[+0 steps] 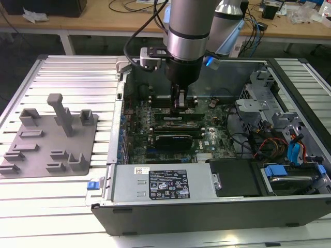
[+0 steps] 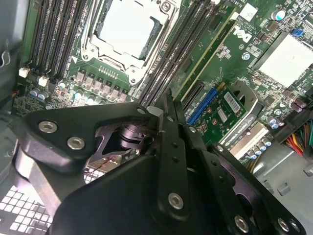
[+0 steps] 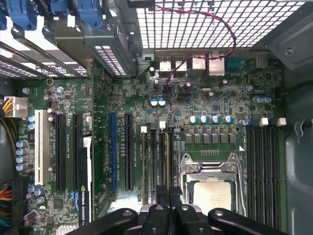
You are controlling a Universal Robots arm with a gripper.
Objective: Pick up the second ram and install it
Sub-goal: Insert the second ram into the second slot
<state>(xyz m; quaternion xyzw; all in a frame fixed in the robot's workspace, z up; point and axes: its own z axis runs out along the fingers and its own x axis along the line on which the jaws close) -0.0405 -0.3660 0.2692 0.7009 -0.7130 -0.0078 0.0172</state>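
Note:
My gripper (image 1: pixel 180 105) hangs low inside the open computer case (image 1: pixel 111 155), over the memory slots of the green motherboard (image 1: pixel 212 124). Its black fingers are shut on a thin green ram stick. The stick (image 2: pixel 208 51) is held edge-on above the board. It looks like the second ram, though I cannot tell for sure. Other memory slots (image 3: pixel 152 156) with white end clips lie just ahead of the fingers.
The processor socket (image 2: pixel 124 29) (image 3: pixel 210 191) sits next to the slots. A black expansion card (image 1: pixel 178 139) lies closer to the power supply (image 1: pixel 160 183). Drive cage (image 1: pixel 258 98) and cables (image 1: pixel 282 150) crowd the exterior view's right. A grey parts fixture (image 1: pixel 51 139) lies outside the case.

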